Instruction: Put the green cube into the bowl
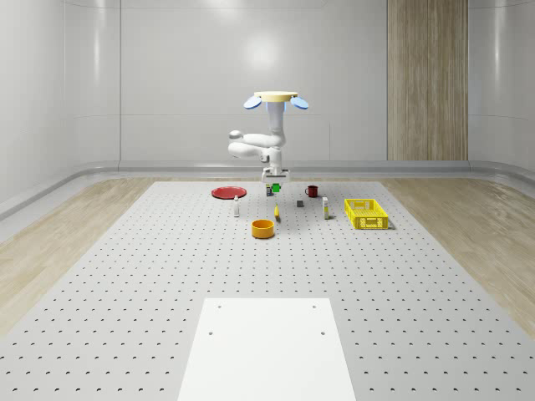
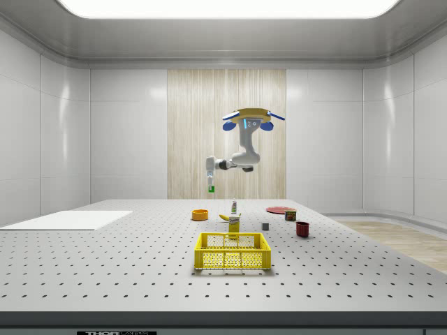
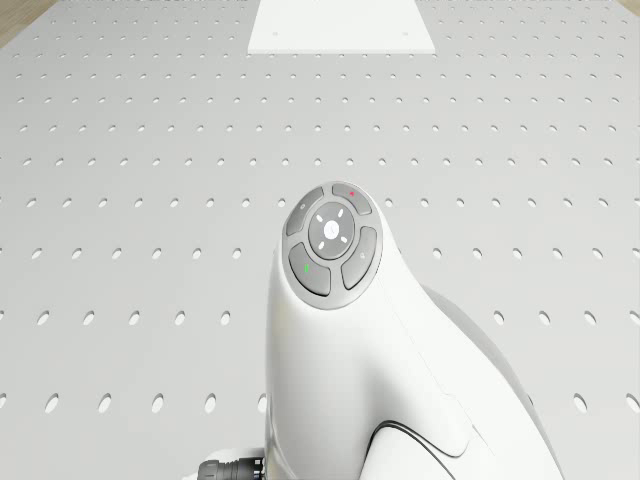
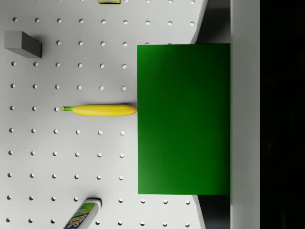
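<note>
Hovered above the grey holed table (image 1: pixel 150 276), drone (image 1: pixel 276 98) up high, claw (image 1: pixel 275 185) shut tight around the small green cube (image 4: pixel 183 119). Below lay a yellow banana (image 4: pixel 101 110), with a grey block (image 4: pixel 22 43) near and a labelled bottle (image 4: pixel 82 215), words too small to read. Round orange bowl (image 1: pixel 263 228) sat just beside, on the table.

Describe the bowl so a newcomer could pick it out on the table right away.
On the grey perforated table, look past the white sheet towards the hovering drone, whose gripper holds the green cube in the air. The bowl sits on the table nearer the sheet than the banana. It is the only orange thing: round, open-topped, unlike the flat red plate or the yellow crate.
</note>
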You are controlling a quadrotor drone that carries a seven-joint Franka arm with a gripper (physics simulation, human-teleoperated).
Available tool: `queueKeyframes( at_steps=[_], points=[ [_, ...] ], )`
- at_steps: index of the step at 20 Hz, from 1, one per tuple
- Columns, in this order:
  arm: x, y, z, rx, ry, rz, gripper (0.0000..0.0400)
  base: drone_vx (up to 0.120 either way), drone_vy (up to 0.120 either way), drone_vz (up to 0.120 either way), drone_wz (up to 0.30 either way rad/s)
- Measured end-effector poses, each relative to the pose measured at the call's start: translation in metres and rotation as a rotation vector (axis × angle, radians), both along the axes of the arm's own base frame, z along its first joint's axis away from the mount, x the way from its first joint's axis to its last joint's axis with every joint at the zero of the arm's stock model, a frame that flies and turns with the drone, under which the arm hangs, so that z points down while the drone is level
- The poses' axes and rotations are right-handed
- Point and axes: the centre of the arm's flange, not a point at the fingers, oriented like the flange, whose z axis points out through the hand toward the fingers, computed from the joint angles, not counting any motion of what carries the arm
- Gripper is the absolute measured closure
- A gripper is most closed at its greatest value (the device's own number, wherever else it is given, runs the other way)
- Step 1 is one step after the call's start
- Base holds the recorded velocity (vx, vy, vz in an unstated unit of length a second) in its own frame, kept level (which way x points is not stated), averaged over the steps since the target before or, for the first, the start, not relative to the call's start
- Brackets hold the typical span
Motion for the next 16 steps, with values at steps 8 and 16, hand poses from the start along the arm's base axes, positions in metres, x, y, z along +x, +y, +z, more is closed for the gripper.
queueKeyframes(
  at_steps=[8, 16],
  points=[
    [0.0000, 0.0000, 0.0000, 0.000, 0.000, 0.000, 0.0150, 0.120, -0.120, 0.000, 0.000],
    [0.0000, 0.0000, 0.0000, 0.000, 0.000, 0.000, 0.0150, 0.055, -0.065, -0.060, 0.000]
  ],
)
